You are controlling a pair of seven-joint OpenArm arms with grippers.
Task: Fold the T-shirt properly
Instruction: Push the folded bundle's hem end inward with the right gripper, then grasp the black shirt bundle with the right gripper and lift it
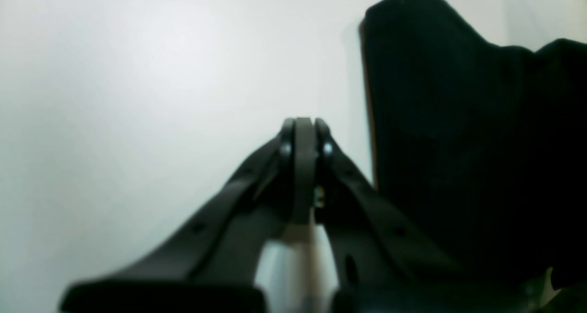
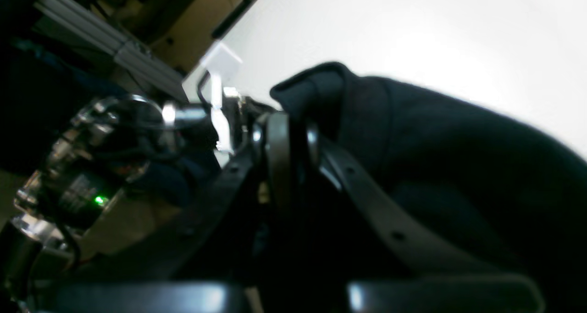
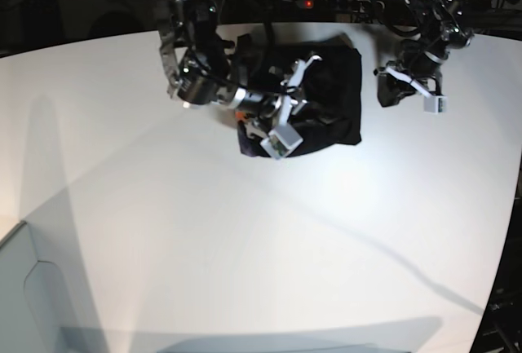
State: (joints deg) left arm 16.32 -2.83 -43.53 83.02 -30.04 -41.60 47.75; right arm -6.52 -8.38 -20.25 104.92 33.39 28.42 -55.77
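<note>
Black fingers of the left gripper (image 1: 303, 134) are pressing flat against each other in the left wrist view, gripping nothing, and hovering over bare white tabletop (image 1: 137, 97). Just to their side, apart from them, the T-shirt (image 1: 458, 143) is lying as a dark folded mass with a thin orange line showing along its near edge.

In the right wrist view, the right gripper (image 2: 285, 134) is closing narrowly on a raised fold of the black T-shirt (image 2: 458, 166), cloth bunching up above the fingertips. Beyond it, the arm's metal joint with a small green light (image 2: 98, 200) is showing, and farther back a grey aluminium rail (image 2: 105, 42) and dim brownish room clutter.

From the base view, the T-shirt (image 3: 330, 100) is sitting as a compact dark rectangle near the far edge of the wide white table (image 3: 245, 247). The right gripper (image 3: 295, 84) is reaching over its left part, while the left gripper (image 3: 390, 92) is hanging just beside its right edge. Long soft shadows are crossing the table, and dark equipment with a red light (image 3: 307, 2) is lining the back.
</note>
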